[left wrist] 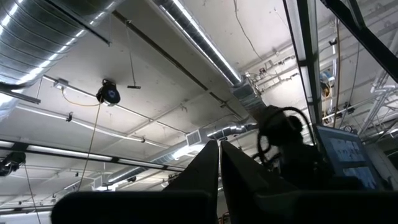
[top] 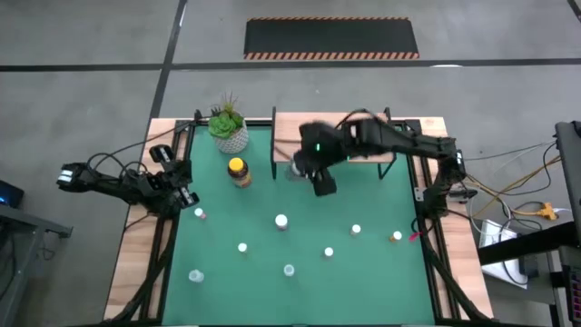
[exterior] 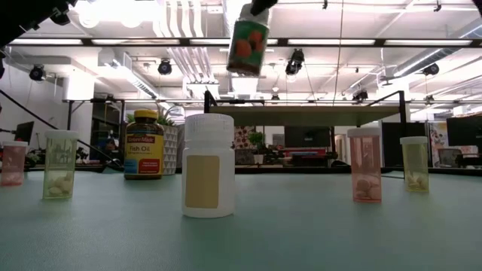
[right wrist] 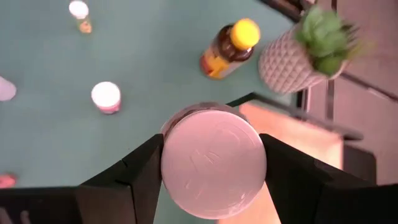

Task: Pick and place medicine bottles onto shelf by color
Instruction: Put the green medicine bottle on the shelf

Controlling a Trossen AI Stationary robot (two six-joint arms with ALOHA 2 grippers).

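**A:** Your right claw (right wrist: 213,171) is clamped on a white-capped bottle (right wrist: 213,163), one finger on each side of the cap. In the low view the bottle (exterior: 248,47) hangs high in the air, well above the desk (exterior: 301,226). What do you do with it now?

**B:** You carry it to the shelf (top: 331,136) at the far side of the desk. From above, the claw (top: 320,177) sits at the shelf's near left corner, so you are only partly over the wood top.

**A:** So you push farther in before lowering?

**B:** Yes. Keep the bottle upright, come fully over the shelf top, and place it by color. Lower until its base meets the wood, and only then let the fingers part. Steer clear of the yellow-lidded jar (top: 239,171) and the plant (top: 228,125) just to the left.

**A:** And the left claw (top: 172,177)?

**B:** It waits at the desk's left edge, fingers together, holding nothing.
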